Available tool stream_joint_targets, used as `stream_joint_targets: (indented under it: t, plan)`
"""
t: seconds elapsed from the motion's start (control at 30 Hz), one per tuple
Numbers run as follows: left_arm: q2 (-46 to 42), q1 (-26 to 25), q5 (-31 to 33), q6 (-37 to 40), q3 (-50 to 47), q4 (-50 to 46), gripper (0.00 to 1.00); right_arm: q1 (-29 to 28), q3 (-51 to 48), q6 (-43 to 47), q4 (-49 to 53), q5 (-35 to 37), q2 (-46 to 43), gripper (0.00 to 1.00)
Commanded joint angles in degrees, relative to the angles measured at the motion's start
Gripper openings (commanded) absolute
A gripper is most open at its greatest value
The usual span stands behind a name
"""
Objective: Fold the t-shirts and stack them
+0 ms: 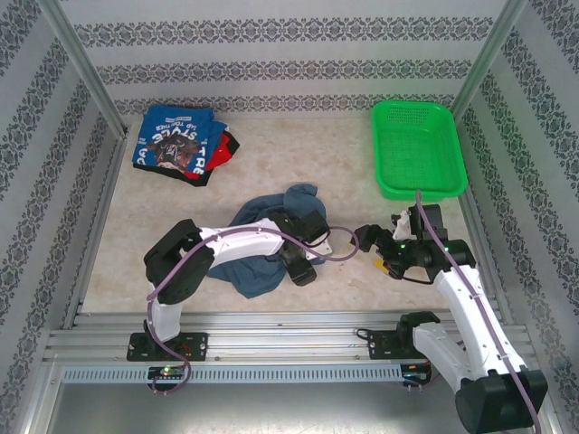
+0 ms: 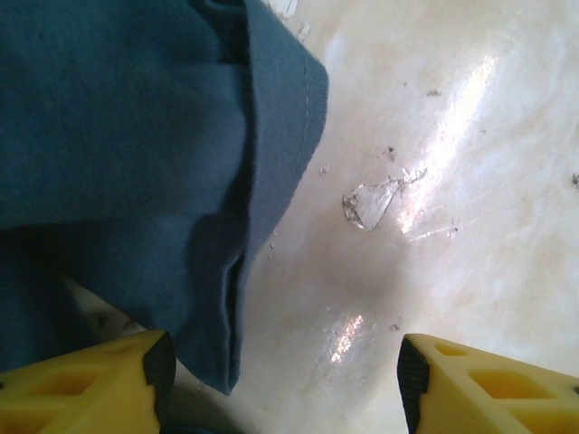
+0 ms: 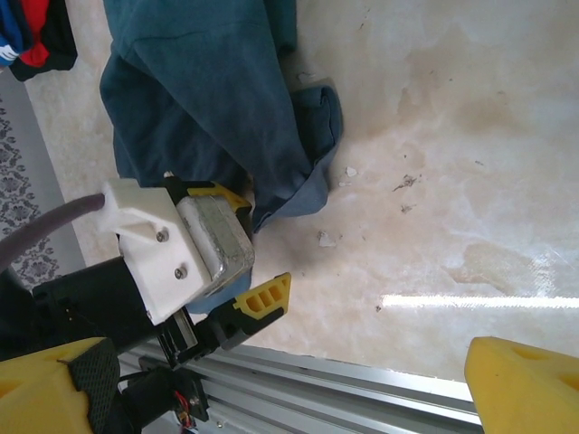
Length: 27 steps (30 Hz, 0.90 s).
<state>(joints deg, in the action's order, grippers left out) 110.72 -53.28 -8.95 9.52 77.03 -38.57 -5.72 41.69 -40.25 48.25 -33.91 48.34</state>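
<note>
The slate-blue t-shirt (image 1: 262, 246) lies crumpled mid-table, under my left arm. My left gripper (image 1: 309, 264) hovers at the shirt's right edge, low over the table. In the left wrist view this gripper (image 2: 285, 384) is open wide, and a hemmed corner of the shirt (image 2: 136, 136) hangs close to the left finger (image 2: 99, 384). My right gripper (image 1: 366, 237) is open just right of the shirt, holding nothing. Its wrist view shows its gripper (image 3: 289, 398) facing the left gripper (image 3: 264, 240) and the shirt (image 3: 208, 90). Folded bright blue, red and black shirts (image 1: 176, 143) are stacked at the far left.
A green mesh basket (image 1: 418, 149) stands at the far right. Patterned walls and metal posts close in the table. An aluminium rail (image 1: 271, 321) runs along the near edge. Bare tabletop (image 1: 362, 280) lies in front of the right gripper.
</note>
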Motion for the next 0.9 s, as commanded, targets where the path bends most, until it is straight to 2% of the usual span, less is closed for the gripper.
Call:
stream_joint_targets:
  t: [0.0,0.07,0.13,0.3,0.5,0.57,0.7,0.87]
  plan:
    - [1.5,1.6,-0.7,2.3,-0.1,0.5,0.59,0.4,-0.6,-0.7,-0.3,-1.0,-0.9,0.98]
    - [1.5,2.5,-0.6,2.3,-1.0,1.7,0.51,0.4,-0.7,-1.1,-0.4,-1.0,-1.2,0.98]
    - [2.0,3.0,-0.8,3.2,-0.7,1.8,0.5,0.4,-1.2,-1.9,-1.2,-1.2,-1.7,0.98]
    - [3.1,3.3,-4.1,2.4,-0.2,2.4,0.39,0.4,-2.1,-3.8,-2.6,-1.1,-2.7,0.98]
    - [2.2,3.7,-6.0,0.6,0.7,2.2,0.14,-0.4,-3.0,-5.5,-4.4,-0.7,-2.3,0.98]
    - [0.8,4.8,-7.0,-1.1,2.9,1.9,0.01,-1.8,-3.9,-6.8,-6.1,-0.3,-2.2,0.98]
    - [-2.7,7.6,-6.9,-5.2,11.3,0.1,0.0,-4.9,-4.7,-8.3,-8.3,2.0,-1.1,0.98]
    - [-4.2,11.3,-4.6,-10.0,28.9,-6.3,0.0,-8.1,-5.6,-10.3,-11.5,4.4,0.0,0.98]
